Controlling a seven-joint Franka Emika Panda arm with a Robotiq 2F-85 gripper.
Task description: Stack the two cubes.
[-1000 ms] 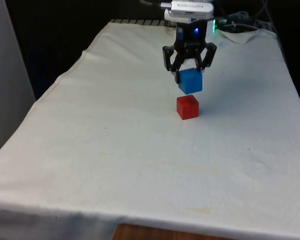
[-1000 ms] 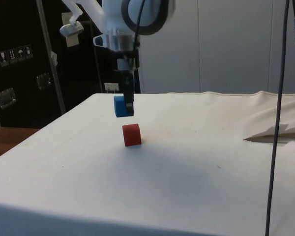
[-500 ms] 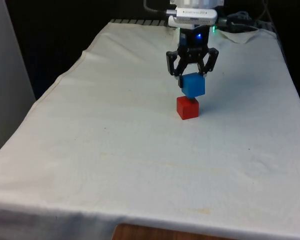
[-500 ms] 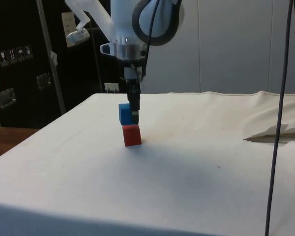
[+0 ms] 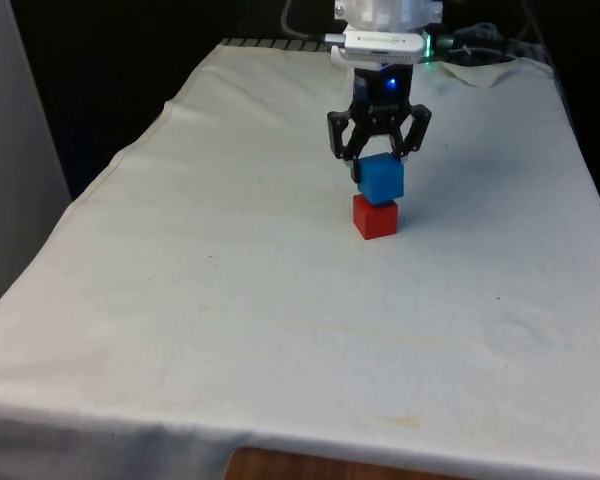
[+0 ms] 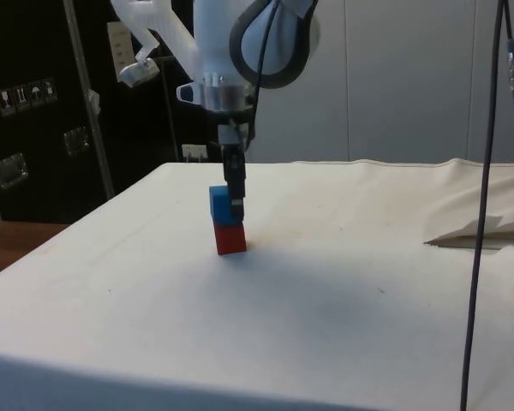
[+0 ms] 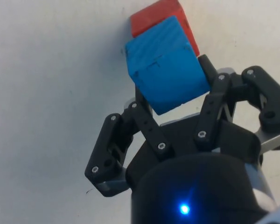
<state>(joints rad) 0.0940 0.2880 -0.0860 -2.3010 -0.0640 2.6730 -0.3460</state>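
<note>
Black two-finger gripper (image 5: 379, 155) points straight down over the white-clothed table (image 5: 230, 300), fingers closed just to the width of the small blue cube (image 5: 380, 178), pads pinching its upper half on opposite faces. A second ago this blue cube hung clear above the small red cube (image 5: 375, 217), with cloth showing between them; half a second ago the gap was nearly gone; now the blue one's underside is just above the red one's top, hardly a gap in the side view (image 6: 225, 205). Judgement: placement step is all but done, only a last small lowering, the release and a straight lift-off remain. Alignment is not perfect. In the front view the blue cube overhangs slightly toward that view's right, and in the wrist view (image 7: 165, 70) it looks twisted a little against the red cube (image 7: 154, 14) beneath. Red cube stands mid-table toward the far end, directly under the gripper, nothing else near it on the cloth. Risk, as I read it: pads dragging the top cube on opening.
</note>
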